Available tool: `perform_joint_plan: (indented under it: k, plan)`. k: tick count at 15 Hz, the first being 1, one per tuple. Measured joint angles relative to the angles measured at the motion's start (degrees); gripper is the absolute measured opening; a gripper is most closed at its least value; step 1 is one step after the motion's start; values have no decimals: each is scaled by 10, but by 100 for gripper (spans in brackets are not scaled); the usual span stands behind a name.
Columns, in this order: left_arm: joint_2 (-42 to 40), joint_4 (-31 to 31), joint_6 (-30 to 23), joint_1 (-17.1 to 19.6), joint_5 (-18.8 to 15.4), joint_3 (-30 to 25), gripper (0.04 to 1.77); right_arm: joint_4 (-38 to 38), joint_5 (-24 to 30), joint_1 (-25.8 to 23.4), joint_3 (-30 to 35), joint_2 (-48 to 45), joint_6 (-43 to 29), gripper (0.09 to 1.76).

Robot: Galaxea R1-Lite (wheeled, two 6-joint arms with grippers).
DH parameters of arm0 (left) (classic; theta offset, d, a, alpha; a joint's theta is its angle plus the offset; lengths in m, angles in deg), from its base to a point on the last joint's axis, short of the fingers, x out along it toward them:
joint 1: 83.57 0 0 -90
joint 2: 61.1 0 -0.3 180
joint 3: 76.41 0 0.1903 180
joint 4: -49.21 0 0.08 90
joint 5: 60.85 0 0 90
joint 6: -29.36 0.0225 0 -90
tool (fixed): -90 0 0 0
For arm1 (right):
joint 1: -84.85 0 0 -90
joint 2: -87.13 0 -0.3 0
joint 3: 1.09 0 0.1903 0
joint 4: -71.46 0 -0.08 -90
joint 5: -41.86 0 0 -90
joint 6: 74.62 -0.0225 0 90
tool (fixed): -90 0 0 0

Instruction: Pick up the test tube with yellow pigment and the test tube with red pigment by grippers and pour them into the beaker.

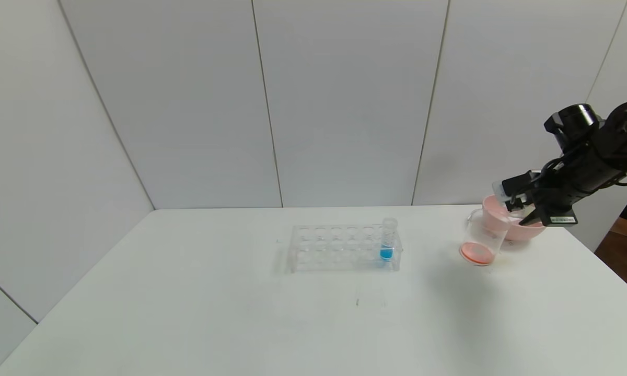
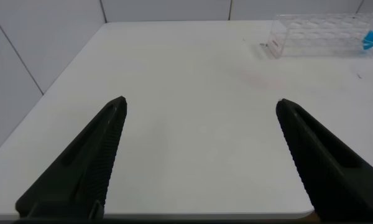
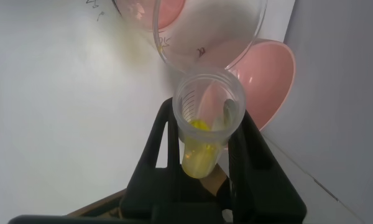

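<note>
White table (image 1: 188,313) carries the beaker (image 1: 482,241) near its far right edge, where the right gripper (image 3: 205,168), clamped on the yellow tube (image 3: 206,124), tips it beakerward; left gripper (image 2: 202,155) gapes apart.

Head view high, looking down at table (image 1: 188,313); wrist views close, low.

Open white table (image 1: 188,303) left and front of the tube rack (image 1: 339,248); beaker (image 1: 480,243) and pink bowl (image 1: 507,222) crowd the far right.

right pincer (image 3: 205,155) raised at far right, clamped, left pincer (image 2: 202,112) spread wide
</note>
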Motion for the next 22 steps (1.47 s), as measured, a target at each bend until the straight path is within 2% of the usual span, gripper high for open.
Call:
perform_joint_plan:
  k: [13, 22]
  plan:
    - [0, 0, 0, 0, 0, 0, 172, -8, -53, 9, 0, -5, -3, 51]
    - [0, 0, 0, 0, 0, 0, 172, -22, -113, 23, 0, -6, -3, 51]
